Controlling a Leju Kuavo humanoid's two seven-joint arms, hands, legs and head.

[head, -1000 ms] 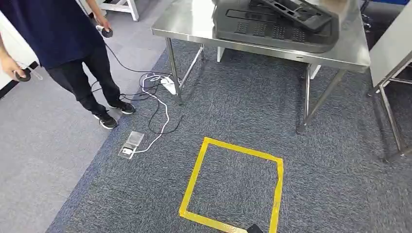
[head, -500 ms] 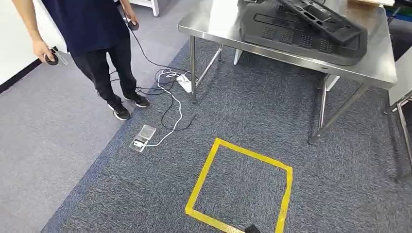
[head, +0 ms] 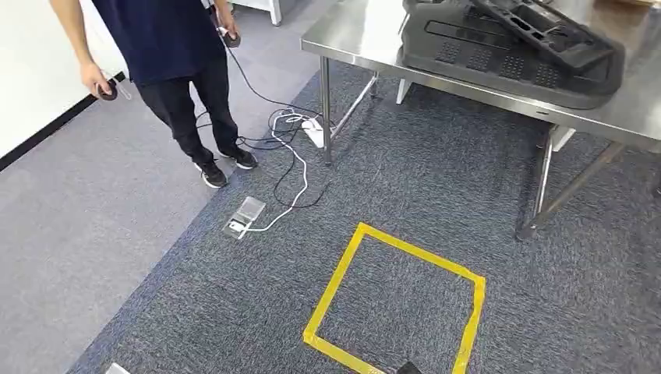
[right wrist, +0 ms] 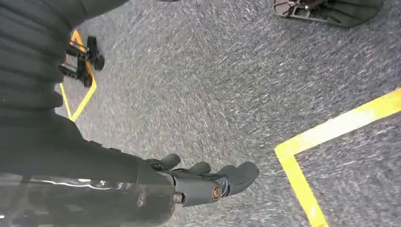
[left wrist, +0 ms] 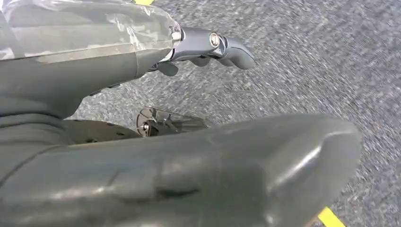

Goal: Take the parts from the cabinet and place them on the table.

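Dark grey moulded parts [head: 507, 66] lie stacked on the steel table [head: 366, 39] at the upper right of the head view, a slimmer part [head: 546, 31] resting across the big one. My left hand [left wrist: 118, 61] hangs over the carpet with its fingers [left wrist: 222, 47] stretched out and nothing in them. My right hand [right wrist: 189, 184] also hangs above the carpet, fingers loosely apart and holding nothing, near a yellow tape line [right wrist: 340, 123].
A person [head: 171, 47] in dark clothes stands at the upper left, holding controllers. White and black cables [head: 292, 164] run from a power strip [head: 314, 134] to a floor socket box [head: 243, 218]. A yellow tape square [head: 335, 288] marks the carpet before me.
The whole picture has shifted to the right, so my view has turned left. Table, person and tape square keep their places relative to each other.
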